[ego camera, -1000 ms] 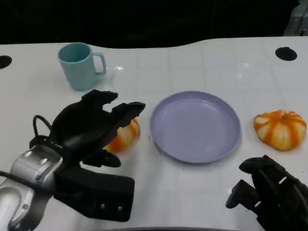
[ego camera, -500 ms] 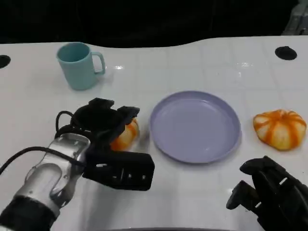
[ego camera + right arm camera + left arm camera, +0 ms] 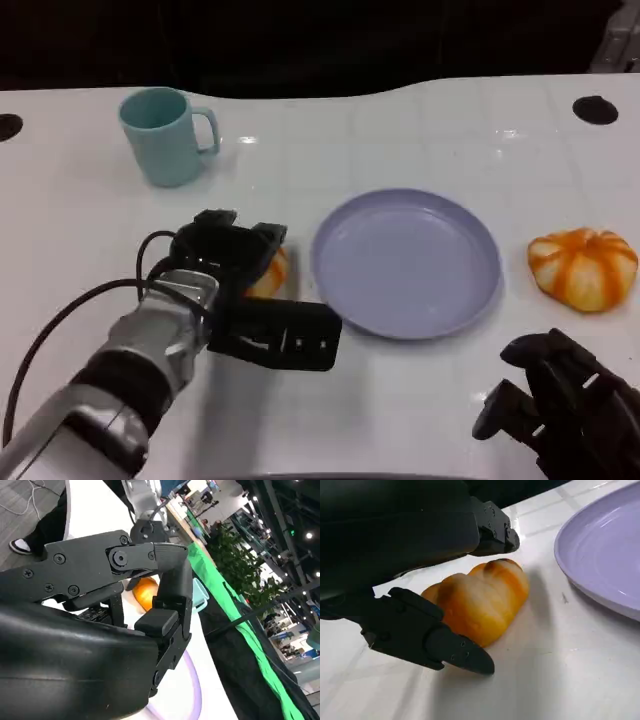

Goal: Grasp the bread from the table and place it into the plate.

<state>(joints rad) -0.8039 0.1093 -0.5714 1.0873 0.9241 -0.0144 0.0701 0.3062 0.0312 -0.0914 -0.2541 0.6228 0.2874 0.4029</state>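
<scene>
The bread (image 3: 271,275), an orange-glazed bun, lies on the white table just left of the lilac plate (image 3: 405,262). My left hand (image 3: 228,262) sits over it and covers most of it. In the left wrist view the bread (image 3: 480,600) rests on the table between the fingers (image 3: 492,530) on its far side and the thumb (image 3: 455,652) on its near side; I see no firm contact. The plate (image 3: 605,555) holds nothing. My right hand (image 3: 562,405) hovers above the table's near right corner with its fingers (image 3: 170,595) curled in on nothing.
A teal mug (image 3: 165,135) stands at the back left. An orange-and-white striped bun (image 3: 583,268) lies right of the plate. Black round holes (image 3: 595,111) mark the table's far corners. A black cable (image 3: 60,325) loops beside my left forearm.
My left hand has dropped from above the table and moved forward onto the bread, its fingers now straddling it. The right hand and the other things have stayed put.
</scene>
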